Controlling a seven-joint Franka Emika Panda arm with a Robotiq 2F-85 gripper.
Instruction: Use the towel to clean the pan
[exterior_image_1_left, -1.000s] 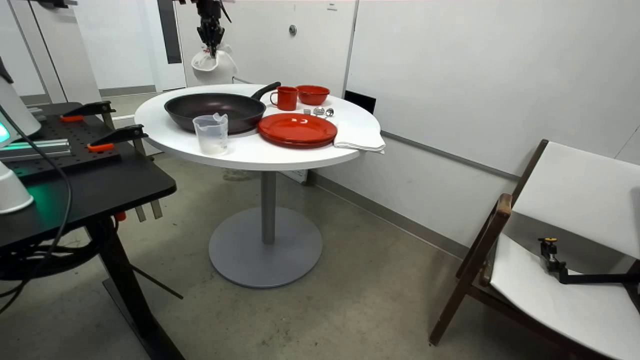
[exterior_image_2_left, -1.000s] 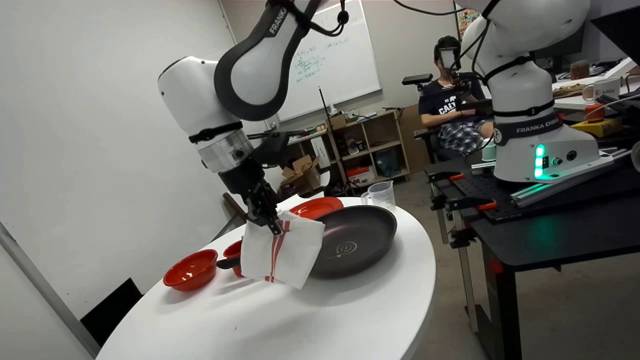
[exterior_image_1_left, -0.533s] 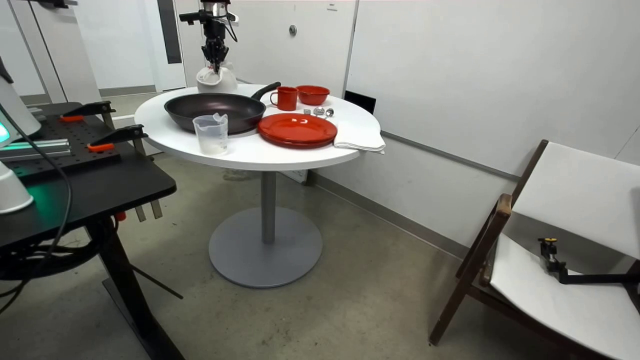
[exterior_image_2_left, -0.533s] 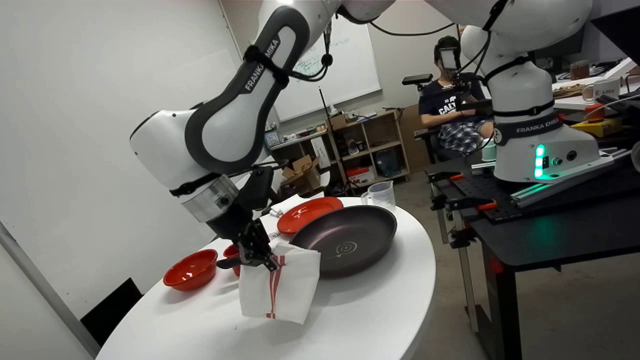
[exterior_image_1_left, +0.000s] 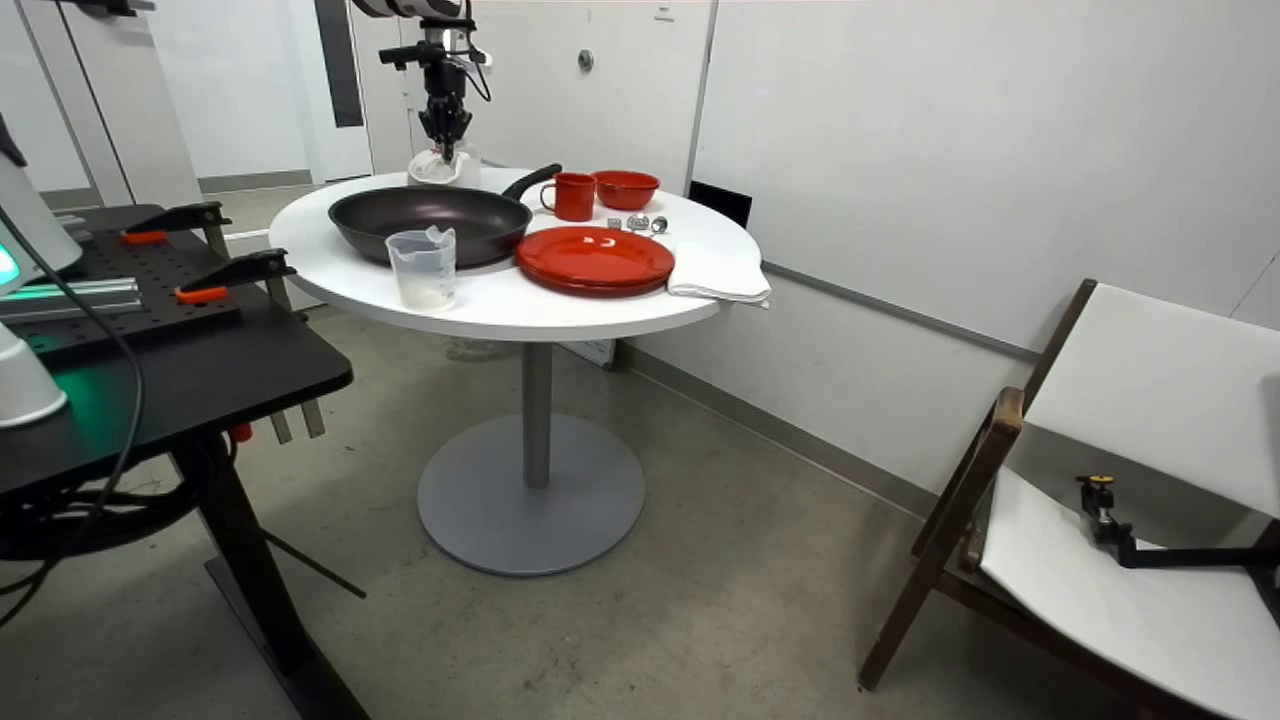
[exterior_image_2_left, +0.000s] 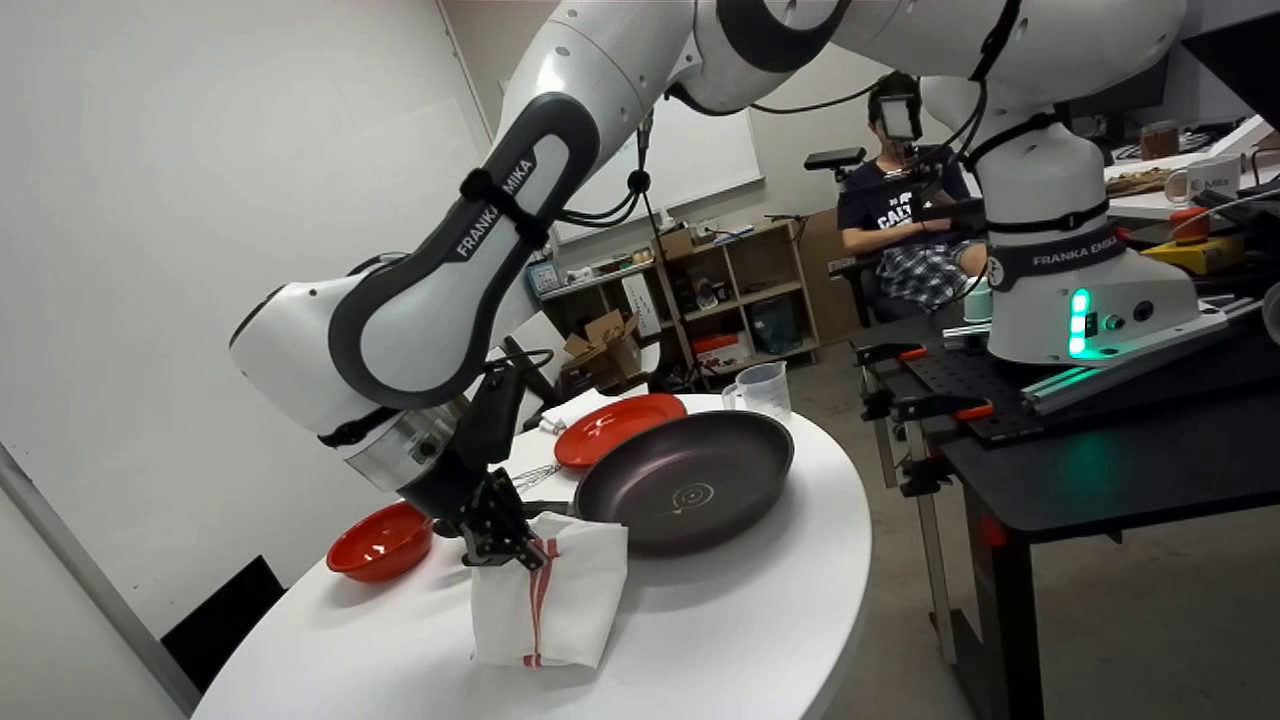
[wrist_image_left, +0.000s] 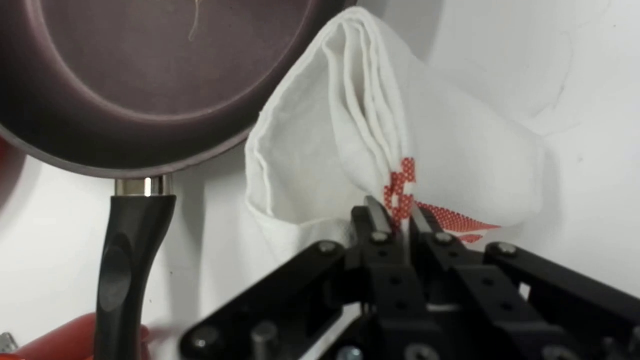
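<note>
White fabric with red stripes forms the towel (exterior_image_2_left: 575, 605), which hangs in loose folds from the gripper (wrist_image_left: 400, 220). In the wrist view, the fingers (wrist_image_left: 378, 215) are pinched together upon a bunched part of this towel, with a red stripe between them. The black frying pan (exterior_image_2_left: 720, 450) rests flat on the round white table (exterior_image_2_left: 740, 640), and its inside faces up. The towel is beside the pan, near the place where the handle (wrist_image_left: 122, 280) begins; whether it touches the pan or the table, it is not possible to tell. The end of this handle is close to a red mug (exterior_image_1_left: 575, 197), and just beside the mug stands a red bowl (exterior_image_2_left: 378, 540). In both exterior views, a clear measuring cup (exterior_image_1_left: 422, 275) stands upright just beside the pan. A stack of red plates (exterior_image_1_left: 595, 255) lies also next to the pan, and beyond it a folded white cloth (exterior_image_1_left: 720, 275) reaches a little over the edge of the table. A wire whisk (exterior_image_2_left: 535, 477) lies between the plates and the bowl. In an exterior view, a person (exterior_image_2_left: 905, 205) sits in the background, well apart from the table.
</note>
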